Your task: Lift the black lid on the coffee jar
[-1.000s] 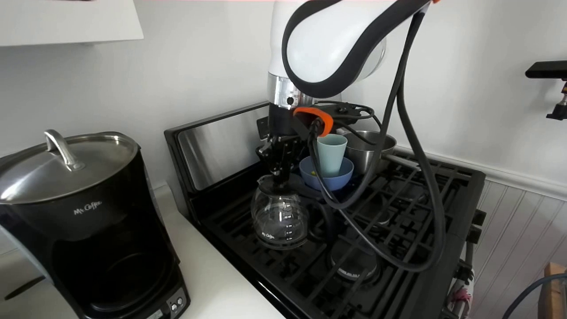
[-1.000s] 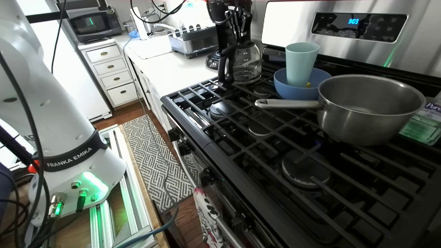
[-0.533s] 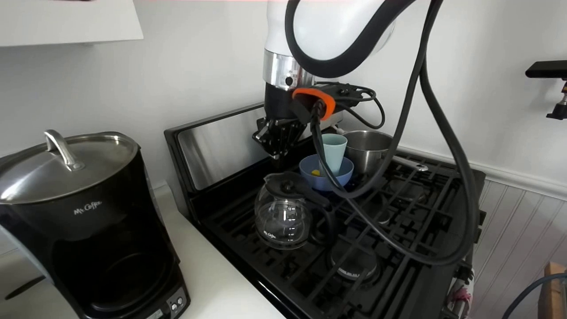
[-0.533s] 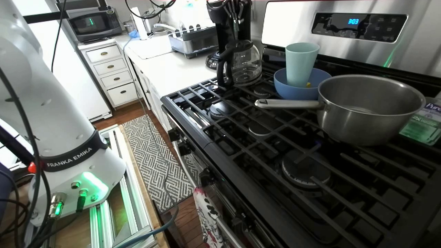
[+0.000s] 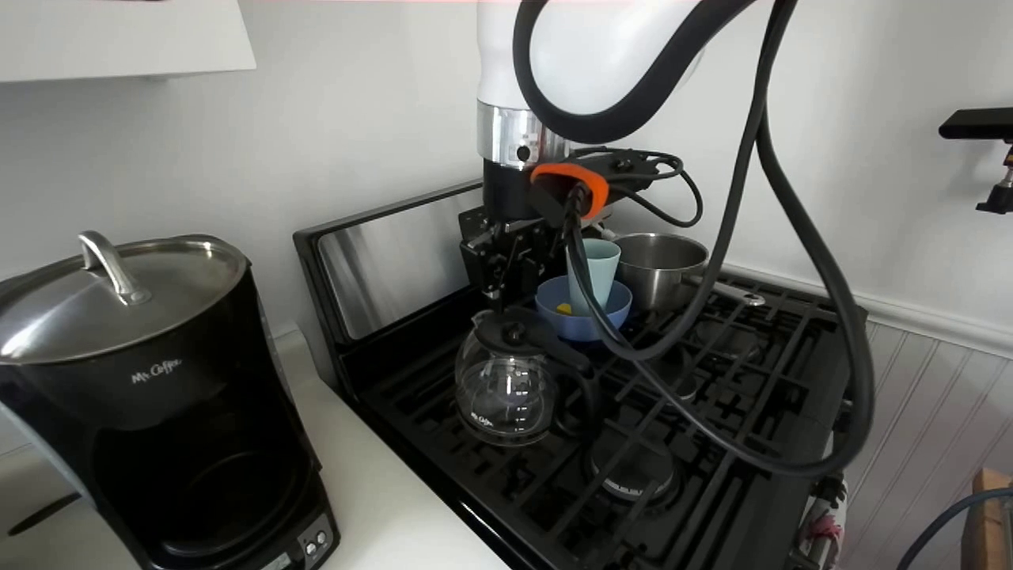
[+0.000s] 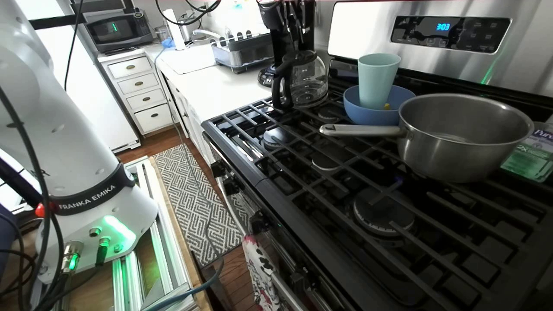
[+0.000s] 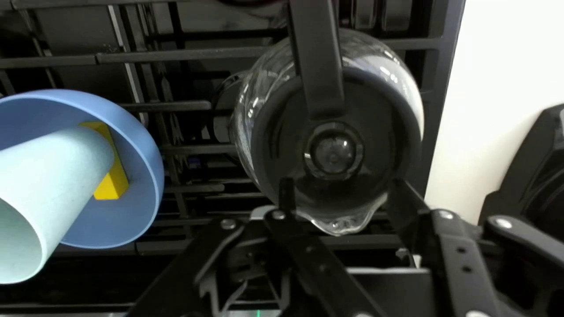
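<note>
The coffee jar (image 5: pixel 506 400) is a clear glass carafe standing on the stove grate, also visible in an exterior view (image 6: pixel 309 82) and the wrist view (image 7: pixel 269 72). The black lid (image 5: pixel 514 331) sits over its mouth, with a round raised centre in the wrist view (image 7: pixel 334 152). The black handle (image 7: pixel 318 57) points away from my fingers. My gripper (image 7: pixel 341 187) is open and empty, its fingertips apart over the lid's spout side. In an exterior view the gripper (image 5: pixel 510 297) hangs just above the lid; whether a fingertip touches it I cannot tell.
A blue bowl (image 5: pixel 574 326) with a teal cup (image 5: pixel 599 273) and a yellow block (image 7: pixel 110 180) stands close beside the jar. A steel pot (image 6: pixel 458 142) is beyond. The coffee machine (image 5: pixel 158 396) stands on the white counter (image 5: pixel 380 491). The arm's cable (image 5: pixel 736 447) hangs over the burners.
One second ago my gripper was down at the lid. It rose with its fingers close together, and now they are spread and slightly lower. The jar has shifted slightly and stands settled.
</note>
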{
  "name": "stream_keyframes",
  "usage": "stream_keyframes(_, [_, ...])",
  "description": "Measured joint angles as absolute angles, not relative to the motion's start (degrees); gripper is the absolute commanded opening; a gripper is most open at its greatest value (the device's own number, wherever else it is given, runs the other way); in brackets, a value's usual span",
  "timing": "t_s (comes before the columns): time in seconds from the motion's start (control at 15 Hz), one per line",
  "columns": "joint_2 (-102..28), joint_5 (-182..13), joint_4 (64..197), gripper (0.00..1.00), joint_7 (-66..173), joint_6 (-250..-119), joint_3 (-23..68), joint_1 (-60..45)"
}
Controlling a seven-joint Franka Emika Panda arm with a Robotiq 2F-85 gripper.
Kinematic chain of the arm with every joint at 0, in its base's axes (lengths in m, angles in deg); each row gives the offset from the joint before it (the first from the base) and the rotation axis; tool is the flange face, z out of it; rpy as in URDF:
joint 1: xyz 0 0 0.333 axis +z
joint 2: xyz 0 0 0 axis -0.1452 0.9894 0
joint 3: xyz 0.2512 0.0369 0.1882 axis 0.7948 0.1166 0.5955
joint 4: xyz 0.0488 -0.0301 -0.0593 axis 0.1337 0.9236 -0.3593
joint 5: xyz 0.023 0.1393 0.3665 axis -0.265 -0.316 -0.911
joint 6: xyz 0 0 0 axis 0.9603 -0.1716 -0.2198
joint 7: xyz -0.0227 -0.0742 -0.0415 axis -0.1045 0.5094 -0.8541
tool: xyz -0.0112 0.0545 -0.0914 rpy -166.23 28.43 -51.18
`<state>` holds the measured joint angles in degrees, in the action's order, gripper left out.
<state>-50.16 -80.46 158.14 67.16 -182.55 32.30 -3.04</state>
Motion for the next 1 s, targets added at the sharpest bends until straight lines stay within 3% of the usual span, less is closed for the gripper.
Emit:
stream_keyframes(0.2, [-50.13, -80.46, 158.15, 1.00, 67.16, -180.32, 32.30, -3.04])
stream_keyframes(0.6, [-50.09, -80.45, 158.14, 1.00, 68.26, -182.30, 32.14, -3.04])
stream_keyframes(1.0, [-48.87, -80.39, 156.99, 1.00, 84.48, -185.22, 30.42, -3.09])
